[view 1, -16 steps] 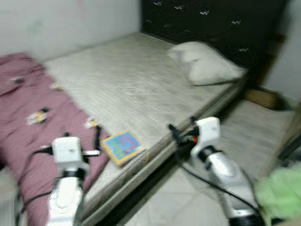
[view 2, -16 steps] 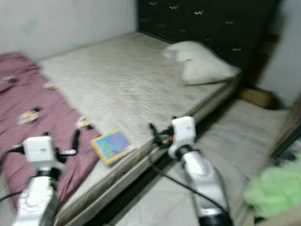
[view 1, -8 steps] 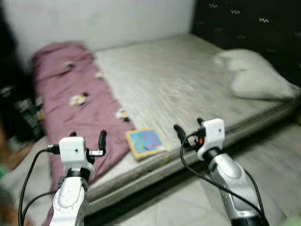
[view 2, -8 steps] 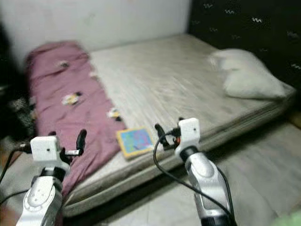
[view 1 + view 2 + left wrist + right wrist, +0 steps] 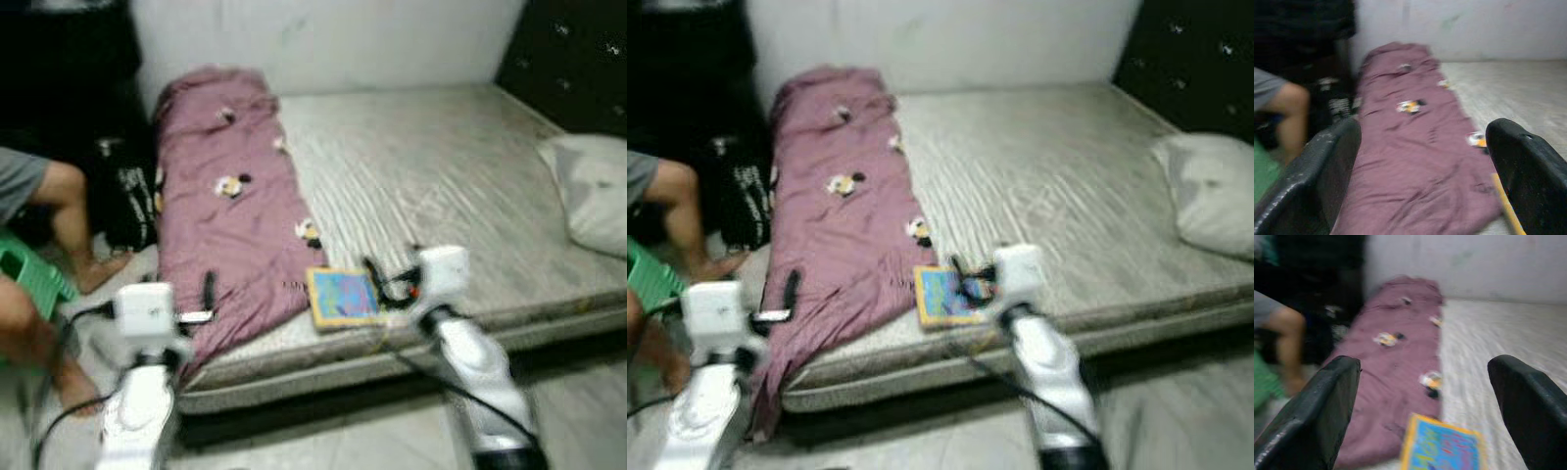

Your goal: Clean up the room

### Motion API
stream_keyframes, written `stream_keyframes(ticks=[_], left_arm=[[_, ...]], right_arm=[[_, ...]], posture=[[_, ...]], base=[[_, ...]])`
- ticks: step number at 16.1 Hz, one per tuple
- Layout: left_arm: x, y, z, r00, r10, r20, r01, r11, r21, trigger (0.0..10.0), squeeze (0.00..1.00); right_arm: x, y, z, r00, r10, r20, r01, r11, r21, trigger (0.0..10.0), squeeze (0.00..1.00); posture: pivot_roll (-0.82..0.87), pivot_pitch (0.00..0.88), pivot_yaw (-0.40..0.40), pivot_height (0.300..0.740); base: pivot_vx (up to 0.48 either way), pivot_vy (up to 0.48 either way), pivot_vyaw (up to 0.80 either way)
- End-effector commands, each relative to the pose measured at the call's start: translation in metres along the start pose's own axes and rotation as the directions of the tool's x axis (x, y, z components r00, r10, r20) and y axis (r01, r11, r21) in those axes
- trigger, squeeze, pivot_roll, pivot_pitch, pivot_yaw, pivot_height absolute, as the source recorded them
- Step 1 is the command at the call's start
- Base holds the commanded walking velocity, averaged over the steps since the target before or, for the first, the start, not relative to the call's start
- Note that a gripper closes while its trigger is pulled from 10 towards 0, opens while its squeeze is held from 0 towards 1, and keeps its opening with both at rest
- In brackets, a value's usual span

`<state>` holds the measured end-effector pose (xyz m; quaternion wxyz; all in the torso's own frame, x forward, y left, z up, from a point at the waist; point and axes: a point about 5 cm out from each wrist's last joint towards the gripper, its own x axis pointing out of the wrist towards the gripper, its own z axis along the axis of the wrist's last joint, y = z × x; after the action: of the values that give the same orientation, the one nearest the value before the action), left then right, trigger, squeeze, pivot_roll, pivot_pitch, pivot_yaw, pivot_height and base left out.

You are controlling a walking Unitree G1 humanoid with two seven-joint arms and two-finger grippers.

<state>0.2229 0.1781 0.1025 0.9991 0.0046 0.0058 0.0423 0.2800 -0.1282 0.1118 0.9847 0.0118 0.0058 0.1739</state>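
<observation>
A colourful blue, yellow-edged book (image 5: 342, 297) lay at the grey mattress's (image 5: 460, 186) near edge, beside the mauve patterned blanket (image 5: 225, 215). Both the left gripper (image 5: 1422, 181) and right gripper (image 5: 1425, 406) held their fingers wide, empty.

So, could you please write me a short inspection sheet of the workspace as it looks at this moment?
Surface: bare grey mattress on a low bed frame.
Job's things: purple blanket lying along the mattress's left side; colourful book flat near the front edge, beside the blanket.
Clutter: white pillow at the far right.
Grippers: left gripper open, before the blanket; right gripper open, just short of the book.
Cables: black cable along the right arm.
Surroundings: a person's bare legs and green stool at left; white wall behind.
</observation>
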Motion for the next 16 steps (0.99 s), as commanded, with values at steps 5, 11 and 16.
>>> stream_keyframes(ticks=[5,11,16], left_arm=[[0.0015,-0.0079,0.0055,0.999,-0.036,0.03,0.037,0.999,-0.019,10.0,0.0],[0.0014,-0.0082,0.0043,0.999,-0.035,0.022,0.035,0.999,-0.019,10.0,0.0],[0.0032,-0.0056,0.0022,1.0,0.023,0.007,-0.023,1.0,-0.008,10.0,0.0]], right_arm=[[-0.0044,-0.0141,-0.0004,0.998,-0.06,-0.005,0.06,0.998,-0.012,10.0,0.0],[-0.0046,-0.0121,-0.0001,0.999,-0.049,-0.004,0.048,0.999,-0.017,10.0,0.0],[-0.0051,-0.0107,0.0001,0.999,-0.034,0.001,0.034,0.999,-0.039,10.0,0.0]], posture=[[-0.06,0.0,-0.036,0.74],[-0.06,0.0,-0.038,0.74],[-0.06,0.0,-0.038,0.74]], base=[[0.215,0.0,0.0],[0.293,0.0,0.0],[0.0,0.0,0.32]])
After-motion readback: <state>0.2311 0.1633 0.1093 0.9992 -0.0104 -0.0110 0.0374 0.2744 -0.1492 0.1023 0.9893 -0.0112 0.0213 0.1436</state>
